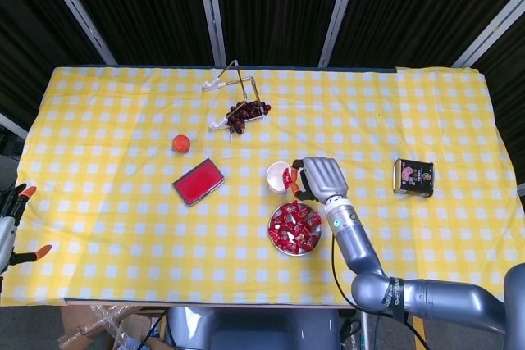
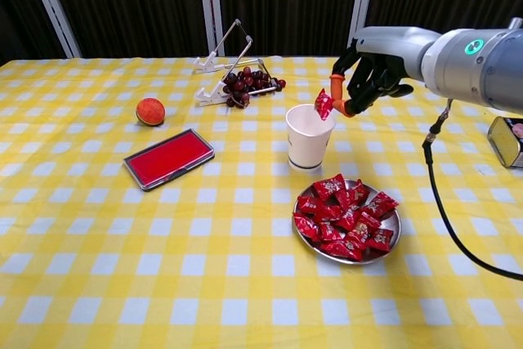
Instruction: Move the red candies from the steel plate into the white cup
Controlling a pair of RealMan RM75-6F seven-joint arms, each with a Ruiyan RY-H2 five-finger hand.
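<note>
One candy over the cup, a plateful left.
Your right hand (image 2: pixel 369 79) pinches a red candy (image 2: pixel 324 105) above the white cup (image 2: pixel 309 136); steel plate (image 2: pixel 393 230), at the cup's 5 o'clock, remains heaped.

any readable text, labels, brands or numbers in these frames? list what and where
Nothing can be read.
Small dark tin: pink picture on its face, any lettering too small and blurred.
Red candies on the steel plate: wrappers show no legible print.
Red flat case: plain, no text visible.
White cup: plain.
Right arm: a green light, and a dark band with small white lettering.
</note>
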